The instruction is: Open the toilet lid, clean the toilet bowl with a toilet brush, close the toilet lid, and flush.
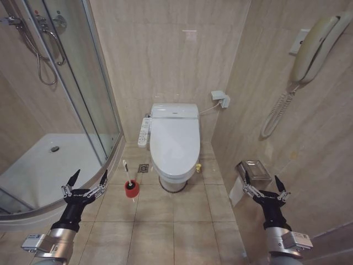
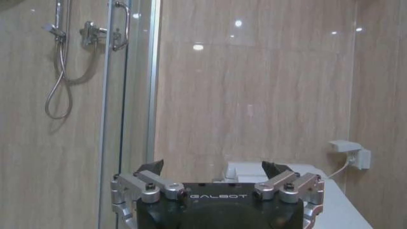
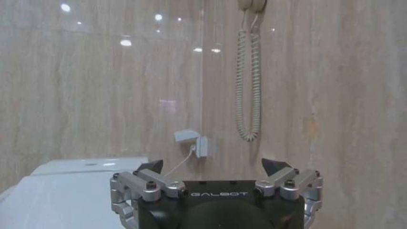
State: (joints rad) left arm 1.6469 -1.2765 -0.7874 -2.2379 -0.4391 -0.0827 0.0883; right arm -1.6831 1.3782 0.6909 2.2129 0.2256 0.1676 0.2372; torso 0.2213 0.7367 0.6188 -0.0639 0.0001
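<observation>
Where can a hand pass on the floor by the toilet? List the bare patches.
Bare tiles lie in front of the toilet bowl, between the left hand and right hand, both open. It is tighter on the left, where the toilet brush stands between bowl and shower tray, and on the right by the wall-mounted paper holder.

Tiled bathroom, toilet with shut toilet lid [image 1: 175, 141], glass shower cabin [image 1: 77, 88], wall phone [image 1: 311, 49]
</observation>
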